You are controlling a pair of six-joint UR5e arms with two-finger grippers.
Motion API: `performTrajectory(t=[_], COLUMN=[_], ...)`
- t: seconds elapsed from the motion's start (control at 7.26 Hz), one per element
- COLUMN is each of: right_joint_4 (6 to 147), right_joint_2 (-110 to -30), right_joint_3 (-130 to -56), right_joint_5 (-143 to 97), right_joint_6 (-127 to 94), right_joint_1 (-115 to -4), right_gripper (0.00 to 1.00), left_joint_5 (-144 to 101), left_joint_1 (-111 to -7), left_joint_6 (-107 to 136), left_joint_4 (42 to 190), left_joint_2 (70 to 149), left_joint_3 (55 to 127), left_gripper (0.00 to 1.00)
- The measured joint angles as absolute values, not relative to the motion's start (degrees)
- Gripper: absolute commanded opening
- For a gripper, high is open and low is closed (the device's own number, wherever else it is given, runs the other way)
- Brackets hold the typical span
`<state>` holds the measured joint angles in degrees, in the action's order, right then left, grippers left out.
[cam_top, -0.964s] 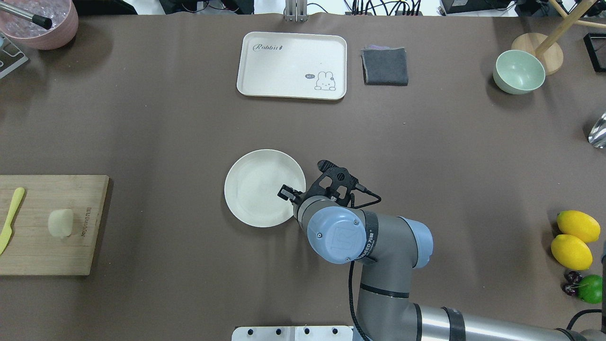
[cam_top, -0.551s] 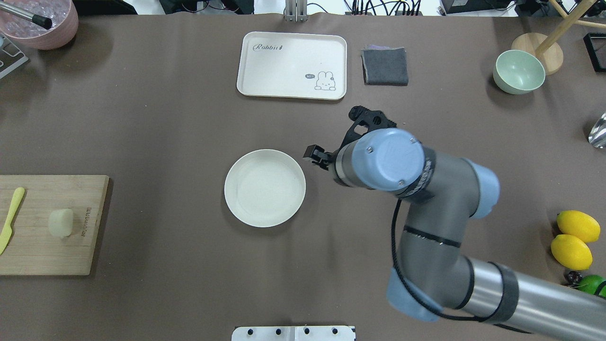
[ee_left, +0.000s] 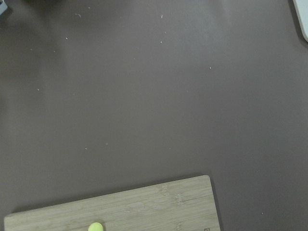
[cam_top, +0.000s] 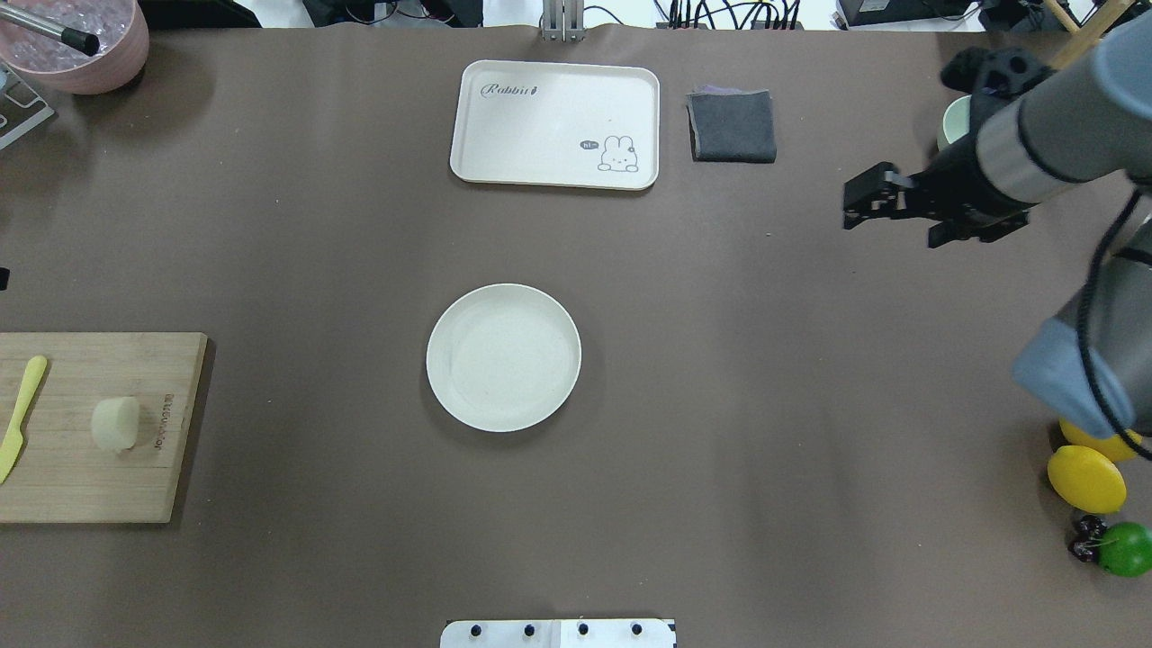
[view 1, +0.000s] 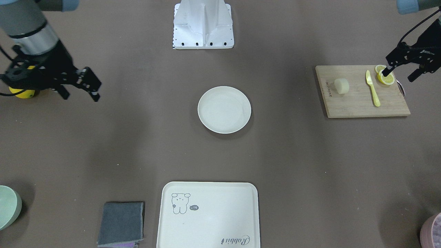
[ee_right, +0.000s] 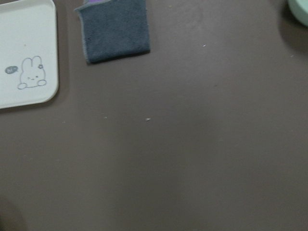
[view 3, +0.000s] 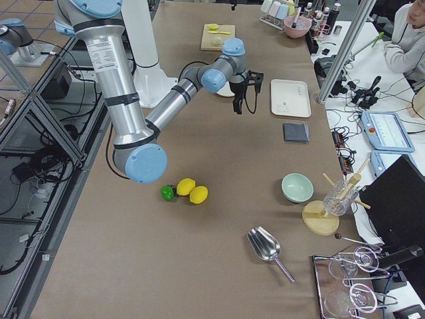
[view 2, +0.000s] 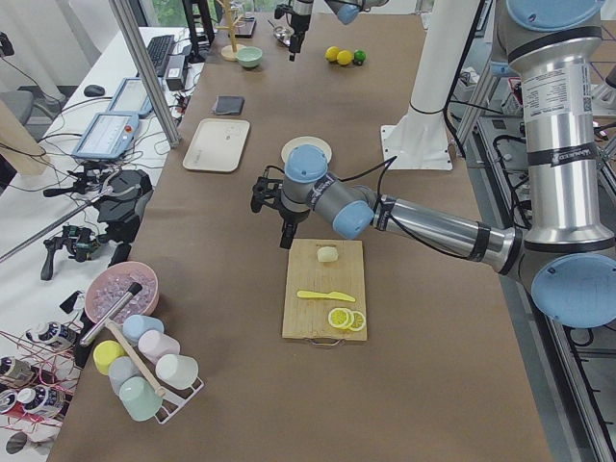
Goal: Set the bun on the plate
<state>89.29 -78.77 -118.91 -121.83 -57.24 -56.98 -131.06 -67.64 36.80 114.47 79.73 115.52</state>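
The bun [cam_top: 115,423] lies on a wooden cutting board [cam_top: 90,477] at the table's left edge, also seen in the front view [view 1: 341,85] and the left-side view [view 2: 328,254]. The plate [cam_top: 503,357] sits bare at the table's middle [view 1: 224,109]. My left gripper [view 1: 399,74] hangs open high above the table by the board's back edge, away from the lemon slices [view 1: 384,77] and apart from the bun. My right gripper [cam_top: 891,229] is open and holds nothing, far right of the plate; the front view shows it too [view 1: 82,98].
A yellow knife [cam_top: 22,414] lies on the board. At the back stand a cream tray [cam_top: 555,124] and a grey cloth [cam_top: 732,126]. A green bowl [cam_top: 952,121] sits behind the right arm. Lemons [cam_top: 1086,479] and a lime [cam_top: 1125,549] lie at the right edge.
The right arm has swung away from the plate's right rim, rising and moving far to the right and back. The plate and the bun stay where they were.
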Motion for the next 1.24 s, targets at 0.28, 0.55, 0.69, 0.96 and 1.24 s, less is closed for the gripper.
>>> performTrajectory(t=[0.28, 0.55, 0.69, 0.96, 1.24], right_joint_4=[89.23, 89.25, 89.15, 88.88, 88.79], right_joint_2=[-91.58, -99.67, -101.29, -102.13, -102.20], right_joint_3=[-119.66, -118.76, -117.75, -116.70, -116.60], right_joint_5=[-130.32, -132.99, -133.30, -133.46, -133.43], right_joint_6=[-31.23, -14.77, -10.88, -8.39, -8.10], right_joint_1=[-71.60, -80.42, -82.65, -84.27, -84.59], right_gripper=[1.00, 1.00, 1.00, 1.00, 1.00], left_joint_5=[-125.52, -118.23, -115.04, -113.11, -112.93], left_joint_1=[-59.72, -50.55, -46.92, -44.07, -42.68], left_joint_6=[43.02, 49.94, 51.99, 53.16, 55.52], left_joint_4=[116.99, 122.19, 124.35, 128.33, 132.17], left_joint_2=[78.75, 77.68, 77.66, 77.35, 76.76], left_joint_3=[115.18, 112.54, 110.52, 107.10, 105.17], left_gripper=[0.97, 0.97, 0.97, 0.96, 0.86])
